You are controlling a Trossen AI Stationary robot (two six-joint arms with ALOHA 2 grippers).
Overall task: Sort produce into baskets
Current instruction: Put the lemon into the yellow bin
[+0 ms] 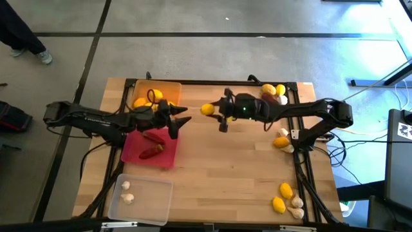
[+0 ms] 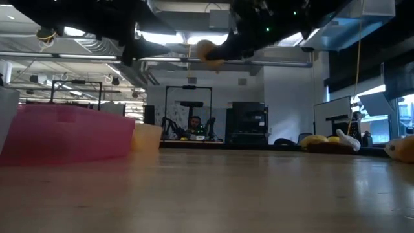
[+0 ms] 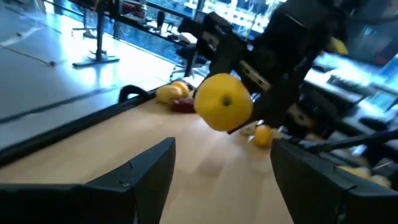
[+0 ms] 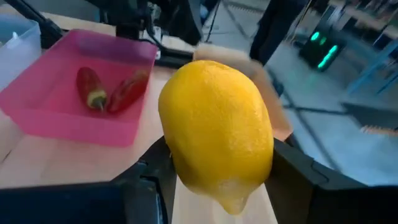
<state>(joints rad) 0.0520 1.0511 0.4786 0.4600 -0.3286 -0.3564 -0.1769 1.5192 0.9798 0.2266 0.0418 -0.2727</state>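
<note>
Table (image 1: 219, 174) carries three baskets along its left side: orange basket (image 1: 168, 88), pink basket (image 1: 132, 149) holding two chillies (image 4: 112, 90), clear basket (image 1: 151, 203). Right end effector (image 1: 215, 111) grips a lemon (image 4: 217, 134) above table centre. Left end effector (image 1: 182, 120) stands wide, empty, over the pink basket's edge.

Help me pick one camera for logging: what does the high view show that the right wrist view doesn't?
Only the high view shows the whole clear basket with garlic, loose produce at the table's right side, and the open left gripper. Only the right wrist view clearly shows a pepper's stem. Both show the right gripper holding a lemon and the pink basket.
</note>
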